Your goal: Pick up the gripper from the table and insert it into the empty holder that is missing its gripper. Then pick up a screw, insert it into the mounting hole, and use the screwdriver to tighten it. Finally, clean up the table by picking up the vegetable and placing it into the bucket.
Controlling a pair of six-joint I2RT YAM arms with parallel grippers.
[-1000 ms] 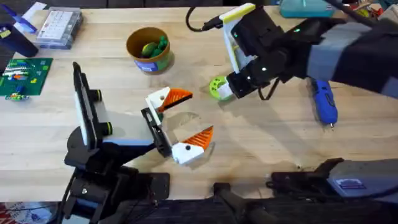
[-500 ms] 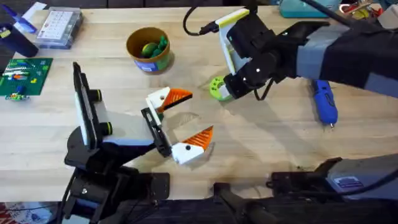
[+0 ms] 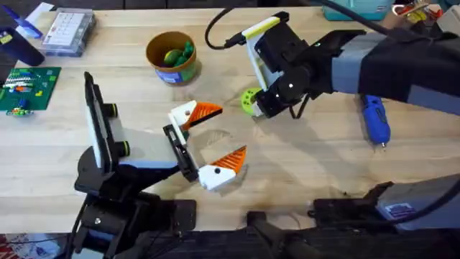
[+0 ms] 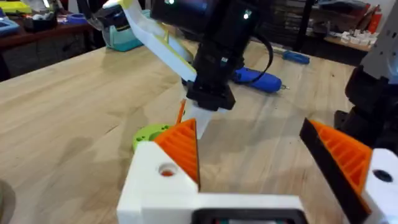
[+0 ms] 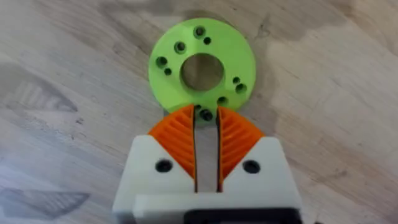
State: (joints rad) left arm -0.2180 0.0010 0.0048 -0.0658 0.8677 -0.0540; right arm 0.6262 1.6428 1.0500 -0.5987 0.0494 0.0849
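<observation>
Overhead view: the right gripper (image 3: 260, 108) reaches across the light wooden plank table (image 3: 302, 165), its white fingers with orange ribbed pads nearly closed on the edge of the lime-green round disc with a centre hole. Right wrist view shows the pads (image 5: 180, 138) closing over the disc's (image 5: 200, 65) near rim, a thin gap between them. The mustard-yellow round bucket (image 3: 171, 56) stands well apart toward the far left. The left gripper (image 3: 205, 144) is held wide open above the table, holding nothing. The bright-blue pen-shaped screwdriver (image 3: 374, 119) lies near the right side
</observation>
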